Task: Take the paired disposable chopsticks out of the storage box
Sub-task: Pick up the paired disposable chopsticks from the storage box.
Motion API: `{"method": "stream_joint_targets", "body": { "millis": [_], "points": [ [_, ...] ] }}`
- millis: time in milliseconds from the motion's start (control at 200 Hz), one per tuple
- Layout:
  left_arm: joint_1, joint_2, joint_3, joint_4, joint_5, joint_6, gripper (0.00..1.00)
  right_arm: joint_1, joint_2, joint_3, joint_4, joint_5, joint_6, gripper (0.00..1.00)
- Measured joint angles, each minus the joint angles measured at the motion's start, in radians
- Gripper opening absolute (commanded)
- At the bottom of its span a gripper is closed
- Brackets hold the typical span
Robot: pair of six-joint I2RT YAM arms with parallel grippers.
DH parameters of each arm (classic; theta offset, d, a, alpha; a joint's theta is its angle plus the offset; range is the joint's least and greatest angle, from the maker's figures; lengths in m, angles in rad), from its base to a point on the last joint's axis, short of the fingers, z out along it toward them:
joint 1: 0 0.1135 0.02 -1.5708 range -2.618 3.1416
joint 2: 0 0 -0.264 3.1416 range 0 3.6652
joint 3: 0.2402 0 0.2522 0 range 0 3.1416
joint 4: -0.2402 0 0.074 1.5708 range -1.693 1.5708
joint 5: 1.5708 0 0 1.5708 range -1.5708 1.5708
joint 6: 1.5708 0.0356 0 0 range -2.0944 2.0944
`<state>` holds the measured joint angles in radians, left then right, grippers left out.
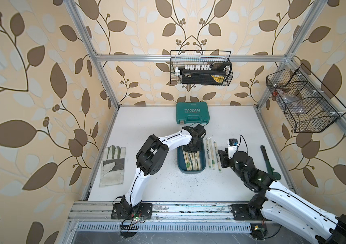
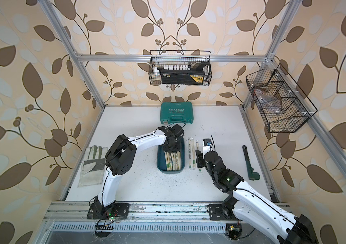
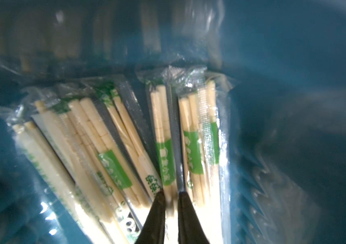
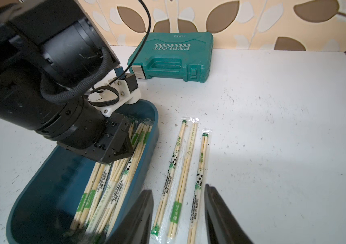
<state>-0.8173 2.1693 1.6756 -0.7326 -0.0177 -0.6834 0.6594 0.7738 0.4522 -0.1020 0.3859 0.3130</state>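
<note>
The dark teal storage box [image 1: 191, 171] [image 2: 169, 171] sits mid-table with several wrapped paired disposable chopsticks [image 1: 192, 161] [image 2: 173, 161] inside. My left gripper [image 1: 192, 151] [image 3: 171, 193] reaches down into the box's far end. Its two fingers are pinched on one wrapped pair [image 3: 163, 135] lying among the others, close to the blue wall [image 3: 294, 84]. Three wrapped pairs [image 1: 211, 153] [image 4: 185, 169] lie side by side on the table just right of the box [image 4: 151, 135]. My right gripper [image 1: 221, 156] [image 4: 178, 188] hovers over their near ends, open and holding nothing.
A green hard tool case [image 1: 192, 113] stands behind the box. A work glove [image 1: 113, 166] lies at the left and a green-handled tool [image 1: 268, 161] at the right. Black wire baskets [image 1: 200, 67] [image 1: 303, 101] hang on the frame above.
</note>
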Motion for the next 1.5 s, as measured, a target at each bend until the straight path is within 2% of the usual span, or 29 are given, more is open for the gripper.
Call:
{"method": "stream_joint_targets", "body": {
  "millis": [50, 261, 321, 1062, 1178, 1298, 1438, 1503],
  "points": [
    [0.000, 0.000, 0.000, 0.000, -0.001, 0.003, 0.05, 0.000, 0.000, 0.000, 0.000, 0.000, 0.000, 0.43],
    [-0.002, -0.006, 0.000, -0.006, -0.006, 0.000, 0.04, 0.000, 0.000, 0.000, 0.000, 0.000, 0.000, 0.43],
    [-0.002, -0.011, 0.000, -0.009, -0.006, 0.000, 0.00, 0.000, 0.001, 0.000, 0.000, 0.000, 0.000, 0.43],
    [-0.002, -0.174, -0.011, -0.085, -0.010, 0.012, 0.00, 0.001, 0.003, 0.000, 0.001, 0.007, 0.000, 0.43],
    [-0.002, -0.210, -0.010, -0.116, -0.026, 0.029, 0.00, 0.002, 0.013, 0.000, 0.008, -0.005, -0.012, 0.49],
    [0.000, -0.262, -0.008, -0.155, -0.038, 0.048, 0.00, 0.027, 0.009, -0.006, 0.040, -0.051, -0.056, 0.64],
    [0.018, -0.353, -0.024, -0.184, -0.052, 0.059, 0.00, 0.105, -0.012, -0.040, 0.098, -0.109, -0.119, 0.70],
    [0.035, -0.412, -0.056, -0.190, -0.058, 0.061, 0.00, 0.137, -0.014, -0.054, 0.123, -0.134, -0.148, 0.76]
  ]
}}
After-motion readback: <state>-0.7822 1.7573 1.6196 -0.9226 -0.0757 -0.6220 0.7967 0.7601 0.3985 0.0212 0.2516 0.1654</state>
